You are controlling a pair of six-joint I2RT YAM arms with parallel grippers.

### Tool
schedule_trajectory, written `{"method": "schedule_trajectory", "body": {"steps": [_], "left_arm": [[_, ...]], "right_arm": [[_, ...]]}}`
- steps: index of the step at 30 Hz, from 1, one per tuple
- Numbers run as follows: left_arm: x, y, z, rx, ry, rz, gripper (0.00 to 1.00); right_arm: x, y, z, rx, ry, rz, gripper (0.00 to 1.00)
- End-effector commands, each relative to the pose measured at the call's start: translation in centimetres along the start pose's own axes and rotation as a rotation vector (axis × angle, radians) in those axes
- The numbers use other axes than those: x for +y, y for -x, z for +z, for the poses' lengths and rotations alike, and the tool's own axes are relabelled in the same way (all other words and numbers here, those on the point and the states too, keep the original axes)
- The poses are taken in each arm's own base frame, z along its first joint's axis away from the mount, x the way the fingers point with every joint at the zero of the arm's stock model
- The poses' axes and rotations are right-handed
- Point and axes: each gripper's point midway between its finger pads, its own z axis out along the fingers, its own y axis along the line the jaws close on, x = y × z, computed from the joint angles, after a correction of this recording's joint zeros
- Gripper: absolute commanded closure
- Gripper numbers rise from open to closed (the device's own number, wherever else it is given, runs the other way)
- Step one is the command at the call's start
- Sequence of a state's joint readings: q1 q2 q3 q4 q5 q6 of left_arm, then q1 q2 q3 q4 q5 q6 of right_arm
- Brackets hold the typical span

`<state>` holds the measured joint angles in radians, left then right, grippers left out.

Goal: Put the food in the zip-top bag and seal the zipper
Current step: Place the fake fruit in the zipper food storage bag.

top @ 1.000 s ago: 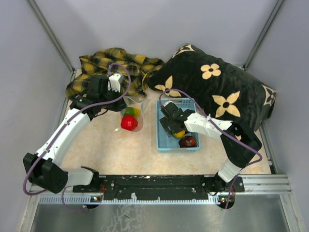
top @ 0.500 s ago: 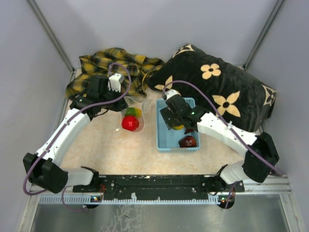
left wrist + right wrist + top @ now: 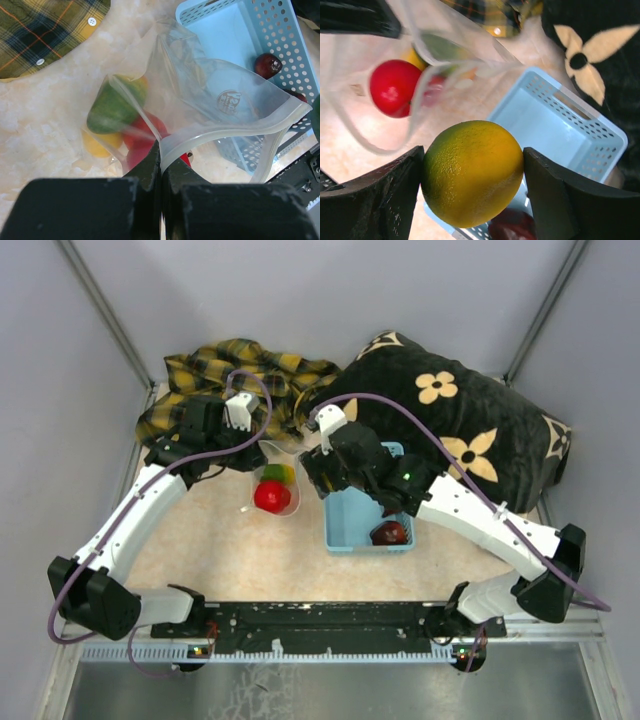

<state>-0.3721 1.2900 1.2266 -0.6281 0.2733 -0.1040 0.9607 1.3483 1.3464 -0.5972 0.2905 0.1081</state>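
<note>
Loading is under way: right claw [image 3: 470, 176], spread wide around an orange-yellow fruit [image 3: 476, 162], holds it beside the clear bag [image 3: 220, 100], whose rim the left claw [image 3: 161, 156] pinches tight beside the basket [image 3: 235, 30], so next comes centring over the mouth, then release.

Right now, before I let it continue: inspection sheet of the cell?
Surface: beige marbled tabletop, nothing wrong seen.
Job's things: zip-top bag has its mouth open, with the red fruit and green piece inside; orange-yellow fruit is in a pincer; maroon fruit is in the blue basket.
Clutter: plaid shirt and black pillow at the far edge.
Pincers: left pincer is shut on the bag's mouth edge; right pincer is shut on the orange-yellow fruit, near the bag mouth.
Cables: left purple cable and right purple cable, no snag seen.
Surroundings: grey walls; black rail at the near edge.
</note>
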Motion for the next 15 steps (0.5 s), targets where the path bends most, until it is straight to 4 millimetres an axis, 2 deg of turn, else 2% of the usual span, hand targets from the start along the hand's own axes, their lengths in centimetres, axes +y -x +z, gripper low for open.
{"method": "schedule_trajectory", "body": {"steps": [1, 6, 12, 15], "left_arm": [[-0.7, 0.9, -0.1, -0.033, -0.04, 0.005, 1.0], [-0.8, 0.8, -0.1, -0.029, -0.053, 0.003, 1.0], [-1.0, 0.6, 0.0, -0.022, -0.064, 0.001, 1.0], [-1.1, 0.5, 0.1, -0.019, -0.07, 0.0, 1.0]], "right_arm": [[2.8, 6.8, -3.2, -0.228, 0.151, -0.013, 0.49], [6.7, 9.7, -4.3, -0.348, 0.345, -0.03, 0.5], [9.6, 11.0, -4.2, -0.409, 0.46, -0.066, 0.51], [10.8, 11.3, -3.3, -0.423, 0.502, -0.085, 0.52]]}}
